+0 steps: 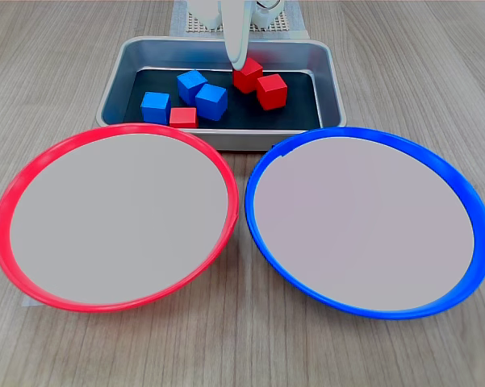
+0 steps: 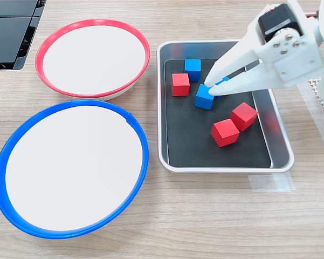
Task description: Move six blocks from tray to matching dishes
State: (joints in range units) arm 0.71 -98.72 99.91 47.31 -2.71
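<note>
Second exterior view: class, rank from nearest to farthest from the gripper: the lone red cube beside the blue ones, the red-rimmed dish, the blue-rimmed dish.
Measured from the white gripper:
1. Lone red cube, in the tray, just left.
2. Red-rimmed round dish, upper left.
3. Blue-rimmed round dish, lower left.

Bright, even overhead light, soft faint shadows, both exterior views sharp, mild glare on tray (image 1: 329,81) rim.

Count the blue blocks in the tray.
3, all on the tray's dark bottom in the second exterior view: one near the far wall, one mid-tray, one partly hidden behind the fingers.
</note>
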